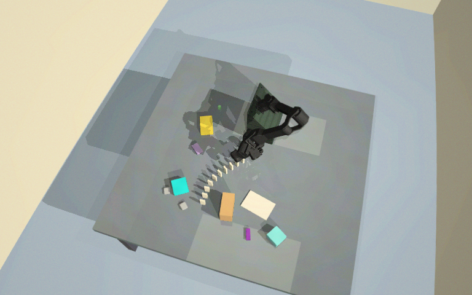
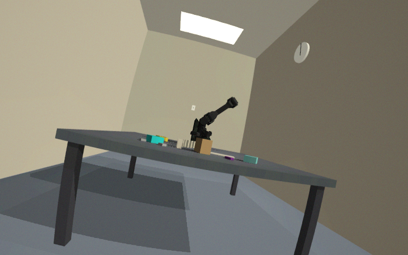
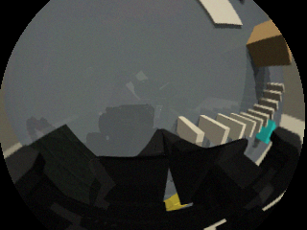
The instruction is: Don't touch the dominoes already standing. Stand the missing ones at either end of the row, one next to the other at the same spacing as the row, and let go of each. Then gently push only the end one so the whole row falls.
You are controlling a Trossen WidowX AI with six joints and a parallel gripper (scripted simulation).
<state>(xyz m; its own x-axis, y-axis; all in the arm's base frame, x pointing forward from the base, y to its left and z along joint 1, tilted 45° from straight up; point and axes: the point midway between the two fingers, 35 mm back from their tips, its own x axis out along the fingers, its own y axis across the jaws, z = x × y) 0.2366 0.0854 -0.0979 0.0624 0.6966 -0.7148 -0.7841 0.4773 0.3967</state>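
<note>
A curved row of several cream dominoes stands on the table. The near-arm end domino (image 1: 243, 161) (image 3: 190, 130) is upright beside the gripper. The far end domino (image 1: 202, 201) is upright near the orange block. The dominoes between them also stand, evenly spaced. No loose cream domino shows. My gripper (image 1: 247, 153) (image 2: 202, 137) (image 3: 160, 132) is shut and empty, low over the table by the near-arm end. In the wrist view its tips are just left of the end domino. The gap between tips and domino is hard to judge, and the arm partly covers that end from above.
An orange block (image 1: 227, 206) (image 2: 203, 146) (image 3: 271, 45) and a flat cream slab (image 1: 257, 204) lie inside the curve. Outside it are a teal block (image 1: 179, 185), grey cubes (image 1: 166, 190) (image 1: 182, 204), a violet block (image 1: 196, 148) and a yellow block (image 1: 206, 125).
</note>
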